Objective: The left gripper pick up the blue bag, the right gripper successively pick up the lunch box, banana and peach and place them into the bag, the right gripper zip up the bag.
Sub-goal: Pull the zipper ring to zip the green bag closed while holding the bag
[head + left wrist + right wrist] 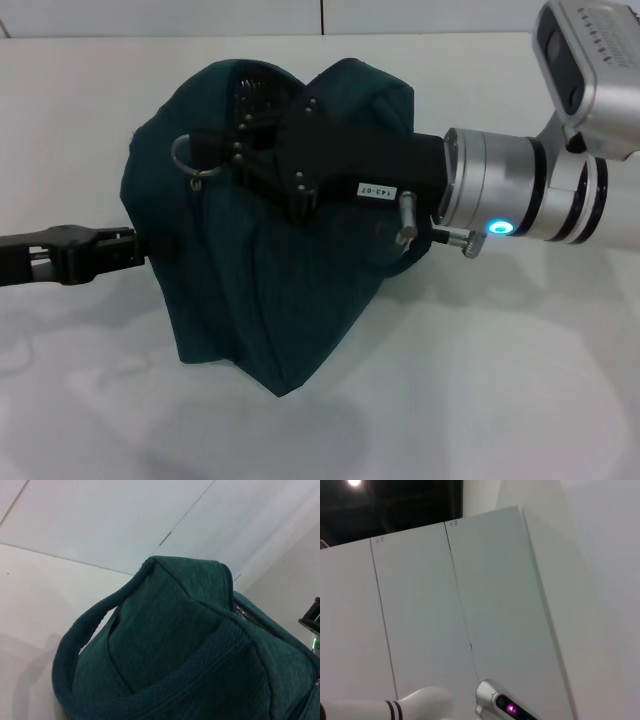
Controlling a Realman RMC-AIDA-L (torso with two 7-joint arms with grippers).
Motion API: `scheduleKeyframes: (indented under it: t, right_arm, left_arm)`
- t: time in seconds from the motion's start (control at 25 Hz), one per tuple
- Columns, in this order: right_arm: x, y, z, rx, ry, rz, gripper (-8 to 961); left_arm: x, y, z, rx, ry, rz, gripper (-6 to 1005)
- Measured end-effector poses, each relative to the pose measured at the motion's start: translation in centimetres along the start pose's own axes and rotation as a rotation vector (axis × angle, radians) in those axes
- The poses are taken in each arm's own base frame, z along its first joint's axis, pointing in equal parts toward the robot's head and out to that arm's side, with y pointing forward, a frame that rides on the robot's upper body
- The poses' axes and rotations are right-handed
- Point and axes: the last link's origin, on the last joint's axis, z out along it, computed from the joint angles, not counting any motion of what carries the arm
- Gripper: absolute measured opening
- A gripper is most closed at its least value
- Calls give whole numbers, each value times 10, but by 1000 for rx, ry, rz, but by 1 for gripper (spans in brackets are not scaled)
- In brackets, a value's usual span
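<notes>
Head view first: the blue bag (pixel 270 290) sits slumped on the white table (pixel 500 380), the left gripper (pixel 120 250) pressed against its left side with fingers I can't make out, and the right gripper (pixel 225 160) lies across the top by the silver ring zipper pull (pixel 192 155), can't tell if it's pinching it. Left wrist view is just teal fabric and a padded loop handle (pixel 85 635) close up, while the right wrist view shows white wall panels (pixel 470 605), a dark ceiling and part of a robot arm.
</notes>
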Motion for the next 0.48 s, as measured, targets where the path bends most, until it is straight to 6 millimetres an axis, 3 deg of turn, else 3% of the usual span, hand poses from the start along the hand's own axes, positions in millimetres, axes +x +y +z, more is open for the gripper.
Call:
scheduleKeyframes:
  t: [0.48]
  right_arm:
    - [5,-1,-14,60,-36,36,95]
  left_arm:
    - [0,0,0,-3,3,6,186]
